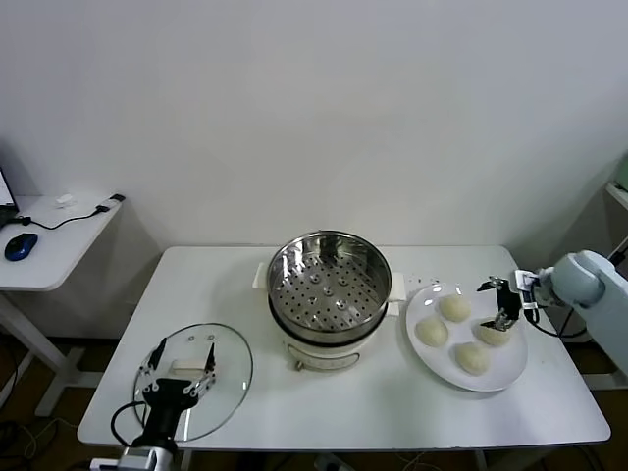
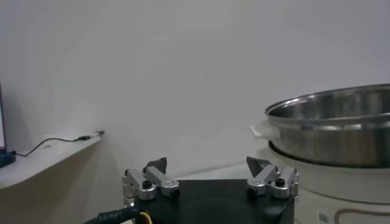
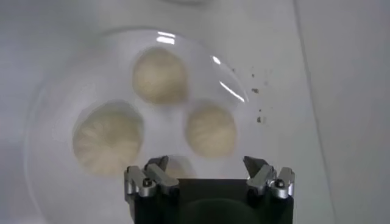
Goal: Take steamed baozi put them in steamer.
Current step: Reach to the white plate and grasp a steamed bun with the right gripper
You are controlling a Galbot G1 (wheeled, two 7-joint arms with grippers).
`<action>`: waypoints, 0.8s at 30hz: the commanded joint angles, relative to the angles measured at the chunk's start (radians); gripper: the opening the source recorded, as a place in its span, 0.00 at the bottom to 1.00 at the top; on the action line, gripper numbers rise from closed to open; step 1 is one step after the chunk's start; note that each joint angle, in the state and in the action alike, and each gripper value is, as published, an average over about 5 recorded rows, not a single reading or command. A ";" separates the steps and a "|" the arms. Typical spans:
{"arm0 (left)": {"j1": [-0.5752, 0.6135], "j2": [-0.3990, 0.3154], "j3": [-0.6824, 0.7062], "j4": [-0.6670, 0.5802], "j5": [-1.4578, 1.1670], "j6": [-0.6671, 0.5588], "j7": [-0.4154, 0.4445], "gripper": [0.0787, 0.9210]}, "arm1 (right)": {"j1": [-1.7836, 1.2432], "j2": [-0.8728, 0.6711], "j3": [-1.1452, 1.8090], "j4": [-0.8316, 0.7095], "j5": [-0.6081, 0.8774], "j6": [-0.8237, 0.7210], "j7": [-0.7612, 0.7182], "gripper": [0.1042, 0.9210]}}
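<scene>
The steamer (image 1: 329, 285), a shiny steel pot with a perforated tray on a white base, stands mid-table; it also shows in the left wrist view (image 2: 341, 128). Four cream-white baozi lie on a white plate (image 1: 504, 369) to its right: (image 1: 453, 307), (image 1: 431, 332), (image 1: 472, 358) and one (image 1: 491, 337) partly under my right gripper (image 1: 498, 306). That gripper is open and empty just above the plate. In the right wrist view my right gripper (image 3: 207, 165) hovers over the plate (image 3: 55, 91), with three baozi (image 3: 160, 74), (image 3: 108, 137), (image 3: 211, 129) ahead. My left gripper (image 1: 184, 351) (image 2: 207, 165) is open over the glass lid (image 1: 231, 368).
The round glass lid lies flat at the table's front left. A white side desk (image 1: 59, 245) with a blue mouse (image 1: 20, 245) and a cable stands left of the table. A white wall is behind.
</scene>
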 commanded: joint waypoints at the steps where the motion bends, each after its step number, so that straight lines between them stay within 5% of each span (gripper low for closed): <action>1: 0.012 -0.007 -0.014 0.007 -0.013 0.001 0.000 0.88 | 0.250 0.194 -0.265 -0.273 -0.064 0.036 -0.086 0.88; 24: 0.010 -0.004 -0.037 0.043 0.002 -0.006 0.001 0.88 | 0.139 0.352 -0.131 -0.461 -0.130 0.065 -0.079 0.88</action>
